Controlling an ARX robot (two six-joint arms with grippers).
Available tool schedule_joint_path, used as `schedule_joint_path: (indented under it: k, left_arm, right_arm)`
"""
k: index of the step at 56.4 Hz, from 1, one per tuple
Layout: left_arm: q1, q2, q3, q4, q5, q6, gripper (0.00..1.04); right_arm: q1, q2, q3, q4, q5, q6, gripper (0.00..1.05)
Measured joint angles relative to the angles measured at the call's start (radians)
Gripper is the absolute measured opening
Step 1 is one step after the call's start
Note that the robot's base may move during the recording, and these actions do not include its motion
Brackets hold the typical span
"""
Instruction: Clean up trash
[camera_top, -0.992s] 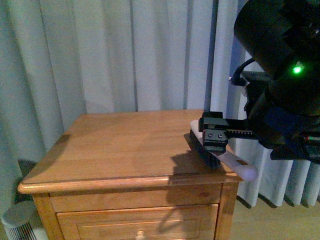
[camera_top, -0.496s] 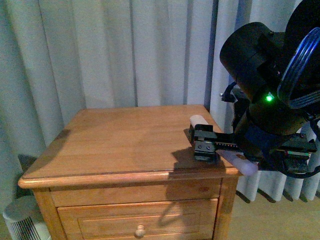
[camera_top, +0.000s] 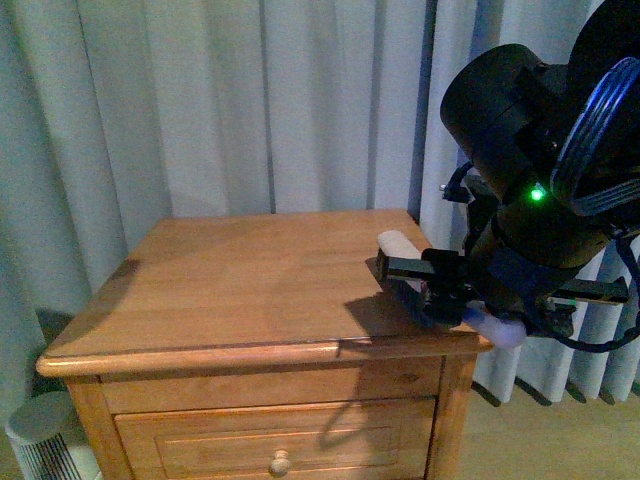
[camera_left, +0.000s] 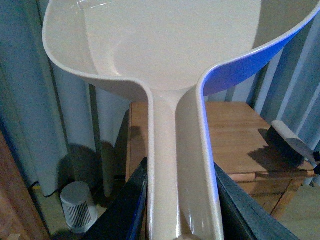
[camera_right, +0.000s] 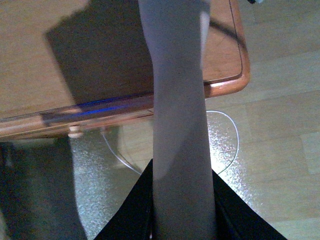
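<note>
The trash does not show in any view. In the left wrist view my left gripper (camera_left: 180, 212) is shut on the long handle of the beige dustpan (camera_left: 170, 45), whose scoop is held up in the air to the side of the wooden table (camera_left: 235, 125). My right gripper (camera_top: 440, 290) is shut on the brush (camera_top: 396, 245), which lies low over the table's front right corner with its pale handle end (camera_top: 497, 328) past the edge. The right wrist view shows the brush handle (camera_right: 177, 100) running out from between the jaws of the right gripper (camera_right: 181, 212).
The table (camera_top: 220, 290) is a wooden nightstand with a drawer and knob (camera_top: 280, 461), and curtains (camera_top: 250, 100) hang behind it. A small ribbed white cylinder (camera_top: 38, 440) stands on the floor by its left side. A thin cable loop (camera_right: 227, 150) lies on the floor under the right corner.
The right arm has come down and closer to the table's front right corner, carrying the brush. In the last half second the gripper turned slightly and the brush shifted a little right.
</note>
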Motion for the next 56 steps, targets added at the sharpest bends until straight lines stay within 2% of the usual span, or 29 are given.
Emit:
schedule_joint_path:
  k: [10, 13, 19, 28, 42, 56]
  left_arm:
    - [0.000, 0.000, 0.000, 0.000, 0.000, 0.000, 0.29]
    - [0.000, 0.000, 0.000, 0.000, 0.000, 0.000, 0.29]
    - [0.000, 0.000, 0.000, 0.000, 0.000, 0.000, 0.29]
    - [0.000, 0.000, 0.000, 0.000, 0.000, 0.000, 0.29]
    - [0.000, 0.000, 0.000, 0.000, 0.000, 0.000, 0.29]
    - [0.000, 0.000, 0.000, 0.000, 0.000, 0.000, 0.29]
  right_arm:
    - [-0.007, -0.002, -0.001, 0.019, 0.006, -0.020, 0.20]
    - [-0.006, -0.015, -0.016, 0.056, 0.046, -0.060, 0.20]
    - [-0.001, -0.105, -0.088, 0.212, 0.152, -0.203, 0.20]
    - [0.011, -0.260, -0.181, 0.397, 0.216, -0.396, 0.20]
    - [0.052, -0.573, -0.438, 0.681, 0.281, -0.655, 0.20]
    - [0.150, -0.931, -0.709, 0.779, 0.429, -0.760, 0.20]
